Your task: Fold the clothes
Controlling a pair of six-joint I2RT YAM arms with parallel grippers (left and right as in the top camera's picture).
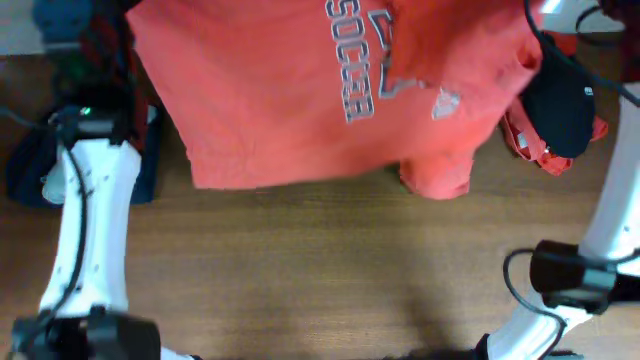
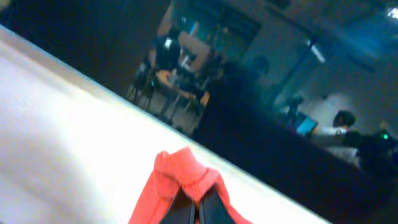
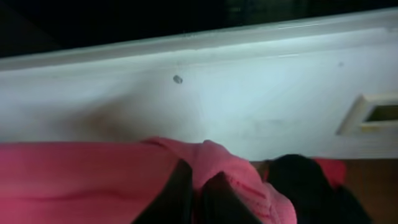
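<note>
The wooden surface (image 1: 330,270) lies below both tools, mostly bare. Between the tools hangs the orange-red T-shirt (image 1: 260,100), spread wide, with its lettering (image 1: 352,60) facing the overhead camera. A loose flap sags lower on the right tool's side.

A navy garment (image 1: 25,175) lies beside the left arm. A black garment (image 1: 560,100) and a red garment (image 1: 545,150) sit just beside the right tool.

The left tool (image 2: 198,202) is pressed together, pinching a bunched edge of the shirt. The right tool (image 3: 198,186) pinches a fold of it likewise.

The step looks like laying the shirt out flat before folding. To do it well:
- Hold both tools level and far enough apart that the cloth between them stays taut.
- Lower so the hem below the tools meets the surface first, then draw back to smooth out the sagging flap.
- Steer the right tool clear of the black garment at its side.
- Let go only once the shirt lies flat.
</note>
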